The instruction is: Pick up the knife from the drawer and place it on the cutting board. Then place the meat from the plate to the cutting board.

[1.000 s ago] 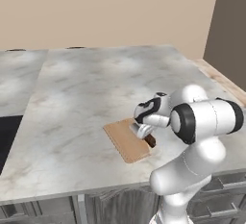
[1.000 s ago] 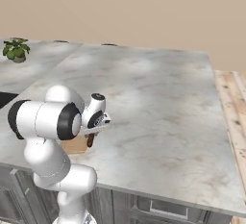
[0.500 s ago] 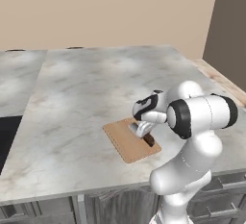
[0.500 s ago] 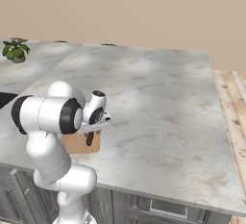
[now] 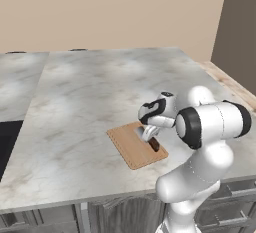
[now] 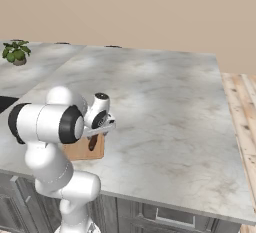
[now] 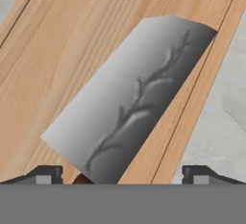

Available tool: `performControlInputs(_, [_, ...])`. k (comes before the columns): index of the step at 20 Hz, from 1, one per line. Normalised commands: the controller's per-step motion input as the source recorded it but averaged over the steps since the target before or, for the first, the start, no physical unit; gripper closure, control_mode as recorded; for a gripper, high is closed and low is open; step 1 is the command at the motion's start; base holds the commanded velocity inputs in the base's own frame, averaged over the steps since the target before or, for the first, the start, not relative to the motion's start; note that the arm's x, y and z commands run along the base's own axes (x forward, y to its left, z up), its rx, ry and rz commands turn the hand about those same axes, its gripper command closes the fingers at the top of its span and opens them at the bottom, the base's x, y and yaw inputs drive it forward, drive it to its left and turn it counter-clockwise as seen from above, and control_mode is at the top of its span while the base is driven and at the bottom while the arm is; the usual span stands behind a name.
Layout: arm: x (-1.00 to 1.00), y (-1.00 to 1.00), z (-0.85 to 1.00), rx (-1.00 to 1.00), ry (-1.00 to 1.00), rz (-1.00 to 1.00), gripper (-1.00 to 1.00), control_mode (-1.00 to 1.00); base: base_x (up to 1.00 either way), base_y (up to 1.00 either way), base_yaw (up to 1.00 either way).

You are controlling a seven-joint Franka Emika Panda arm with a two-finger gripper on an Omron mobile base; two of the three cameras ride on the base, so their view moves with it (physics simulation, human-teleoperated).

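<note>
**Knife lies on the cutting board, fingers spread above it**

The knife (image 7: 139, 98) lies flat on the cutting board (image 5: 131, 146), its broad grey blade showing a dark branching pattern in the hand view. The blade runs diagonally across the tan wood and stays inside the board's shallow groove. A sliver of its reddish-brown handle (image 7: 82, 180) shows at the lower end of the blade, between the fingers.

The fingers (image 7: 48, 175) stand wide open, 1 tip on each side of the knife, and grip nothing. In the left base view the gripper (image 5: 151, 138) hangs just over the right part of the board, where a small dark piece of the knife (image 5: 154, 144) shows under it.

The board rests on the marble surface (image 5: 90, 92) close to its near edge, in front of the robot. In the right base view the board (image 6: 80, 149) is partly hidden behind the white arm, and the knife's dark handle (image 6: 92, 142) pokes out below the gripper (image 6: 96, 133).

A small potted plant (image 6: 16, 52) stands at the far left of the surface.
</note>
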Motion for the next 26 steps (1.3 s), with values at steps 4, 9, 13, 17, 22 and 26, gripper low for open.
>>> performControlInputs(4, [-0.08,0.00,0.33,0.00,-0.10,0.02,-1.00,-1.00,0.00,0.00,0.00])
performControlInputs(9, [-0.06,0.00,0.57,0.00,0.00,0.01,-1.00,-1.00,0.00,0.00,0.00])
performControlInputs(13, [-0.18,0.00,0.66,0.00,0.00,0.00,-1.00,-1.00,0.00,0.00,0.00])
performControlInputs(17, [-0.39,0.00,0.57,0.00,0.01,0.00,-1.00,-1.00,0.00,0.00,0.00])
performControlInputs(22, [-0.53,0.00,0.37,0.00,0.02,-0.03,-1.00,-1.00,0.00,0.00,0.00])
performControlInputs(26, [-0.62,0.00,0.22,0.00,-0.02,-0.17,-1.00,-1.00,0.00,0.00,0.00])
